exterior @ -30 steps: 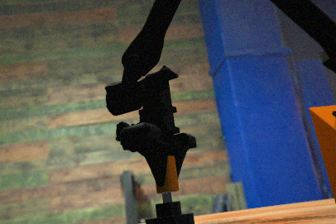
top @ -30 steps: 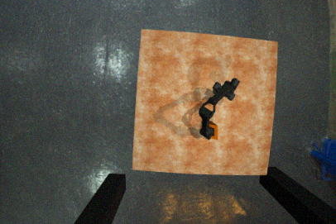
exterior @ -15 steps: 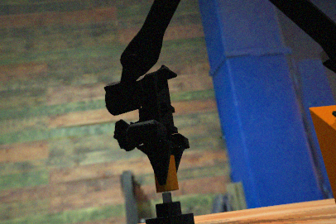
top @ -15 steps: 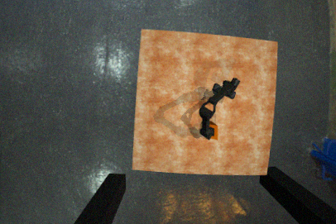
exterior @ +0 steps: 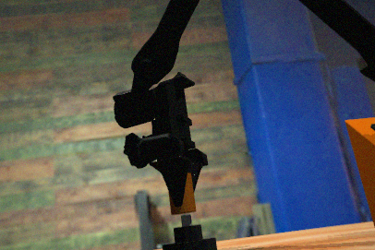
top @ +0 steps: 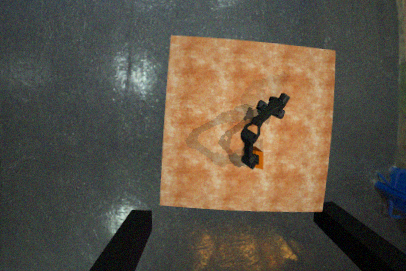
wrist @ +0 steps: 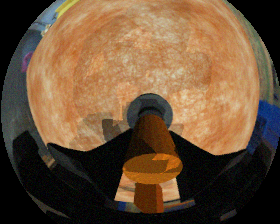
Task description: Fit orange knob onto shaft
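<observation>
The orange knob [exterior: 184, 208] [wrist: 152, 167] is held upright between the fingers of my gripper [exterior: 181, 202] [wrist: 150, 133], which is shut on it. In the exterior view the silver shaft [exterior: 186, 220] stands below the knob's lower end, with a narrow gap showing. The shaft rises from the dark stepped pedestal [exterior: 188, 235] [wrist: 133, 111]. In the wrist view the knob's narrow far end overlaps the pedestal's round top and covers the shaft. The hole under the knob and both flat sides cannot be made out.
A large orange block [exterior: 362, 157] [top: 259, 161] stands by the arm's base. The marbled orange table top [top: 200, 70] [wrist: 150, 60] lies under the arm. Black bars [top: 127, 240] [top: 355, 240] stand beyond its front corners.
</observation>
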Robot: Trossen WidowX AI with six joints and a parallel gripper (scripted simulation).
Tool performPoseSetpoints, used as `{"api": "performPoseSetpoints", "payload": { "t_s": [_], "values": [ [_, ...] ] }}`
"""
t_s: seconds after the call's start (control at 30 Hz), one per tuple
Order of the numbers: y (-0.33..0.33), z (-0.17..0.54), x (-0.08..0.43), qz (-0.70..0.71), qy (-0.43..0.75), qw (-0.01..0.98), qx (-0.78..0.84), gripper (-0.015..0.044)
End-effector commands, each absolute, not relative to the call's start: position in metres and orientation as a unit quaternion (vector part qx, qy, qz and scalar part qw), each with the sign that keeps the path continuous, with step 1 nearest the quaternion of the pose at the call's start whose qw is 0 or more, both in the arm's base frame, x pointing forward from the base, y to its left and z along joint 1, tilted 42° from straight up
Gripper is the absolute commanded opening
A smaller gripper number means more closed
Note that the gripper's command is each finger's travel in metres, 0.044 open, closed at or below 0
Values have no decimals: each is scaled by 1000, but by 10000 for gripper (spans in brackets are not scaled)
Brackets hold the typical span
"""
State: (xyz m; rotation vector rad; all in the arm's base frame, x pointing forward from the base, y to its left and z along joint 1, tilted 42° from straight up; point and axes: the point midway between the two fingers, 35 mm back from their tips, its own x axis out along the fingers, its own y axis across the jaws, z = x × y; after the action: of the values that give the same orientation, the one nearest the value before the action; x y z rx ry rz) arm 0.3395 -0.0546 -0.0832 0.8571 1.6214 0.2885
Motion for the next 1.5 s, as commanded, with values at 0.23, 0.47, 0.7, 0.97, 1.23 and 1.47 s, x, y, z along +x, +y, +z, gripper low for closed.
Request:
{"api": "performPoseSetpoints", "payload": {
  "t_s": [0.23,0.47,0.7,0.97,1.23,1.47],
  "values": [
    [-55,-84,341,124,696,603,369,0],
    [-55,-85,339,124,696,603,369,0],
    [-55,-83,334,124,696,603,369,0],
    [-57,-83,335,124,696,603,369,0],
    [-57,-84,336,124,696,603,369,0],
    [-57,-83,339,124,696,603,369,0]
  ]
}}
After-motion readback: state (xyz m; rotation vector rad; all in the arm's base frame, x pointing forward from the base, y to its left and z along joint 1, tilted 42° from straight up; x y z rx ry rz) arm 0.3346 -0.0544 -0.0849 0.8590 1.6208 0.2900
